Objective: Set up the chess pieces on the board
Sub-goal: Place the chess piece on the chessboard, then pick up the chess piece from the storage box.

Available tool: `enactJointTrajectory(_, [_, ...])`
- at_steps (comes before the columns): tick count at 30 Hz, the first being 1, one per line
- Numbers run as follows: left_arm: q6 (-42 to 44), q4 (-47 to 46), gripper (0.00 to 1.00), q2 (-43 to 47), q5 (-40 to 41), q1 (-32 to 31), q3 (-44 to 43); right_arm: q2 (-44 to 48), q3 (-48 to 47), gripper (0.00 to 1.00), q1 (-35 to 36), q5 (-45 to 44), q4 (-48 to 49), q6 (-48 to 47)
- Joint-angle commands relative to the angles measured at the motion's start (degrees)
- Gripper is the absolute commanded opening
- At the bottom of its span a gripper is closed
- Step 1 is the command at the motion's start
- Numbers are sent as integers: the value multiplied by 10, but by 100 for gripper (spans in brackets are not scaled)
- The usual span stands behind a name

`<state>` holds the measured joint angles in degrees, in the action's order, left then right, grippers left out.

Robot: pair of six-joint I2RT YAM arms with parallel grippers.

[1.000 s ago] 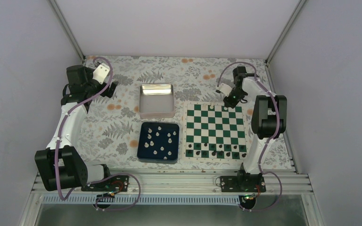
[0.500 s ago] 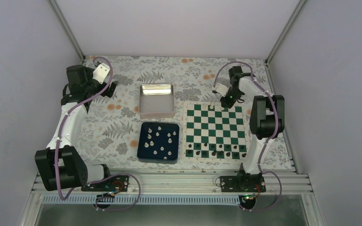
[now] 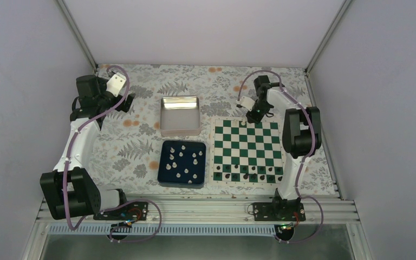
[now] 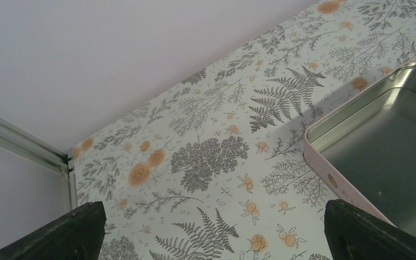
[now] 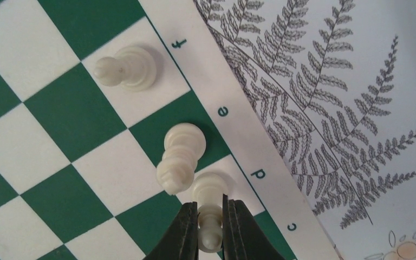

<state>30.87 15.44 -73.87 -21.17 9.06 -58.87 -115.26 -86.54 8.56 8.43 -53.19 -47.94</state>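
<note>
Board (image 3: pixel 246 150): flat on desk (image 4: pixel 206 162), at 3 o'clock of blue tray (image 3: pixel 181 184); black pieces (image 3: pixel 247 174) along its 6 o'clock rows; chess pieces (image 3: pixel 186 161): most in the tray, three at the board's 12 o'clock edge by files d, e, f; right fingers (image 5: pixel 187 233): closed on the d-file piece (image 5: pixel 211 187); left fingers (image 4: pixel 67 233): spread wide, gripping nothing, at 9 o'clock of metal tin (image 4: pixel 379 151).

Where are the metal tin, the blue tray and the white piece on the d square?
metal tin (image 3: pixel 180 116), top view, bare floor.
blue tray (image 3: pixel 181 184), top view, near wall.
white piece (image 5: pixel 211 187), right wrist view, its round base.
</note>
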Motion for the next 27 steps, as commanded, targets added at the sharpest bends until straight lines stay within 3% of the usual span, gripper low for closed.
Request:
enactJointTrajectory(1, [5, -6, 100, 7, 0, 4, 4, -8, -9, 4, 0, -2, -1, 7])
enactJointTrajectory(12, [3, -5, 100, 8, -4, 5, 3, -10, -10, 6, 0, -11, -10, 5])
enactJointTrajectory(13, [4, -5, 100, 8, -4, 4, 4, -11, -9, 10, 0, -10, -10, 4])
enactJointTrajectory(16, [5, -5, 100, 9, -3, 4, 5, -3, -10, 32, 0, -7, -5, 4])
enactJointTrajectory(19, [4, -5, 100, 10, -3, 4, 3, 16, -18, 40, 1, 6, -2, 4])
enactJointTrajectory(27, [7, -3, 100, 13, -3, 5, 0, 76, -77, 43, 29, -22, -45, 10])
